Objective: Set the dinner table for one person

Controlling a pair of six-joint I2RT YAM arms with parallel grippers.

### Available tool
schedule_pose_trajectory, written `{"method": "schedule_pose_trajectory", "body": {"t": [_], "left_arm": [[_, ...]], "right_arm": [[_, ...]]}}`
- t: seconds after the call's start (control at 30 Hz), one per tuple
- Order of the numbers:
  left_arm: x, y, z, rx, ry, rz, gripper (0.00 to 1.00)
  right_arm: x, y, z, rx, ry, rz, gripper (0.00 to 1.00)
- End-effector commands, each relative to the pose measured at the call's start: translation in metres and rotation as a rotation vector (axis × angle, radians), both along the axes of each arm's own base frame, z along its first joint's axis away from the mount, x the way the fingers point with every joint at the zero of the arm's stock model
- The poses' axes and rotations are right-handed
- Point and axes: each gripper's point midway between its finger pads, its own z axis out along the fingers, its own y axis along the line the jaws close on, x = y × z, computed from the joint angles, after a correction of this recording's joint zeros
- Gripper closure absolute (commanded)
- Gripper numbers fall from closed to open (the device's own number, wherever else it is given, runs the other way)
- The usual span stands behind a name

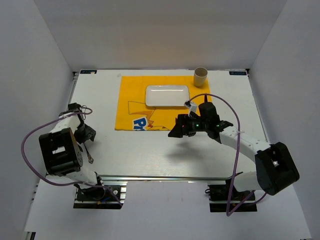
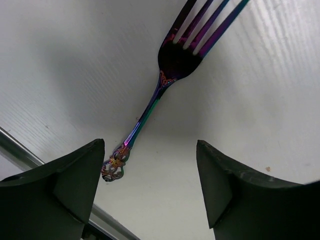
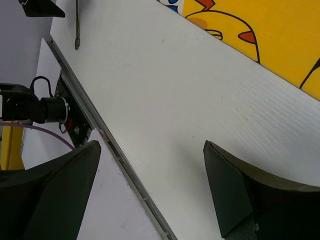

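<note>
The dinner table [image 1: 150, 155] is a large white top with a metal rail edge. An iridescent purple fork [image 2: 165, 75] lies flat on it at the near left; in the top view [image 1: 90, 156] only its handle end shows, by the left arm. My left gripper [image 2: 150, 145] is open and empty, low over the fork's ornate handle end, which lies beside the left finger [image 2: 80, 175]. My right gripper [image 1: 176, 131] is open and empty above bare table just in front of the yellow mat [image 1: 130, 100]. A white rectangular plate [image 1: 166, 96] lies on the mat.
A tan paper cup [image 1: 200, 76] stands upright at the mat's far right corner. The table's near rail [image 3: 100, 125] runs well in front of the right gripper [image 3: 151, 145]. White walls enclose the left, back and right sides.
</note>
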Motion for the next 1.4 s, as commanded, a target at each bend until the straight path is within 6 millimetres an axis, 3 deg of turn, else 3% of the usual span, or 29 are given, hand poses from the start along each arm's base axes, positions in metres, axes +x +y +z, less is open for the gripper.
{"method": "schedule_pose_trajectory", "body": {"t": [0.0, 0.13, 0.27, 0.47, 0.5, 0.57, 0.7, 0.73, 0.8, 0.93, 0.97, 1.07, 1.23, 1.33, 1.37], "left_arm": [[-0.009, -0.002, -0.01, -0.027, 0.035, 0.039, 0.17], [-0.019, -0.009, -0.035, -0.066, 0.069, 0.067, 0.24], [-0.025, -0.013, -0.051, -0.095, 0.099, 0.105, 0.46], [-0.018, -0.01, -0.045, -0.083, 0.062, 0.102, 0.87], [-0.014, -0.008, -0.042, -0.077, 0.05, 0.093, 1.0], [-0.011, -0.007, -0.038, -0.078, 0.045, 0.079, 1.0], [0.023, -0.011, -0.016, -0.1, -0.02, -0.077, 1.0], [0.042, -0.014, -0.005, -0.139, -0.068, -0.125, 1.0], [0.056, -0.015, 0.009, -0.145, -0.085, -0.221, 1.0], [0.104, -0.025, 0.058, -0.134, -0.229, -0.385, 1.0], [0.113, -0.042, 0.065, -0.195, -0.279, -0.455, 1.0], [0.135, -0.068, 0.077, -0.278, -0.349, -0.57, 1.0], [0.166, -0.098, 0.086, -0.327, -0.416, -0.674, 1.0], [0.187, -0.133, 0.097, -0.379, -0.464, -0.779, 1.0], [0.201, -0.137, 0.113, -0.336, -0.484, -0.828, 1.0]], "right_arm": [[0.003, 0.003, 0.005, 0.017, -0.035, 0.02, 0.11], [0.005, 0.001, 0.009, 0.006, -0.062, 0.009, 0.11], [0.008, -0.003, 0.009, -0.007, -0.078, -0.015, 0.11], [0.011, -0.003, 0.007, -0.017, -0.075, -0.021, 0.11], [0.01, -0.004, 0.006, -0.021, -0.073, -0.021, 0.11], [0.012, -0.006, 0.003, -0.032, -0.073, -0.034, 0.11], [0.017, -0.009, 0.002, -0.052, -0.081, -0.065, 0.11], [0.018, -0.01, 0.001, -0.057, -0.082, -0.072, 0.11], [0.022, -0.012, 0.002, -0.064, -0.089, -0.087, 0.11], [0.03, -0.017, 0.001, -0.098, -0.112, -0.124, 0.11], [0.031, -0.021, -0.002, -0.123, -0.101, -0.143, 0.11], [0.037, -0.022, 0.005, -0.122, -0.123, -0.175, 0.11], [0.044, -0.026, 0.025, -0.1, -0.164, -0.223, 0.11], [0.045, -0.029, 0.028, -0.109, -0.17, -0.25, 0.11], [0.043, -0.032, 0.027, -0.118, -0.164, -0.257, 0.11]]}}
